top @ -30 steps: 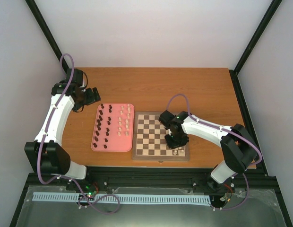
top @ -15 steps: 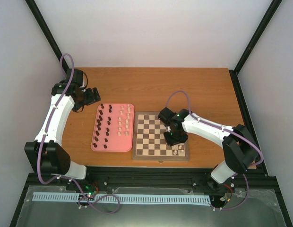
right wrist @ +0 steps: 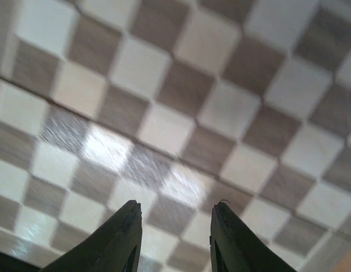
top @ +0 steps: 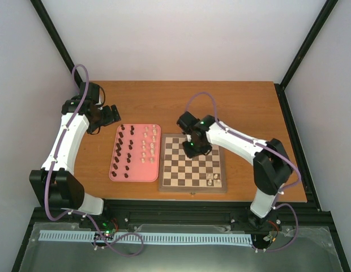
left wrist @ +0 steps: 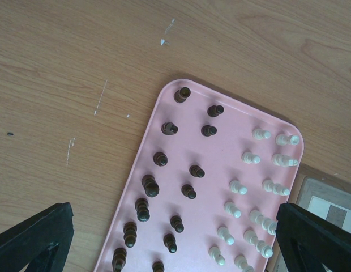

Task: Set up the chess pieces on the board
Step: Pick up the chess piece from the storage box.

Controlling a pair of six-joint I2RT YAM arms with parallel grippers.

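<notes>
– Since a second earlier the right gripper (top: 192,147) had left the near right corner of the board (top: 181,170) and gone to its far left part. Did anything else shift?

– No. The left gripper (top: 113,115) sat in the same place, beside the far left corner of the pink tray (left wrist: 218,153), and the tray's rows looked unchanged.

– How many pieces did you count?

– The left wrist view showed fourteen dark chessmen (left wrist: 150,185) in two columns on the tray's left half. The frame cut off the near end of the tray, so more may have stood there. The cream chessmen (left wrist: 238,187) filled the right half, about a dozen in view. Several overlapped and the lowest ones were cropped, so I could not fix that number.

– And on the board?

– A small cream cluster (top: 212,179) stood at the near right corner. It was four pieces, too tiny in the overhead view to identify. I made out no dark pieces there.

– The jaws?

– The right pair stood partly apart with nothing between them, only blurred squares below. The left pair was spread wide and empty, its two fingers at the bottom corners of its own view.
</notes>
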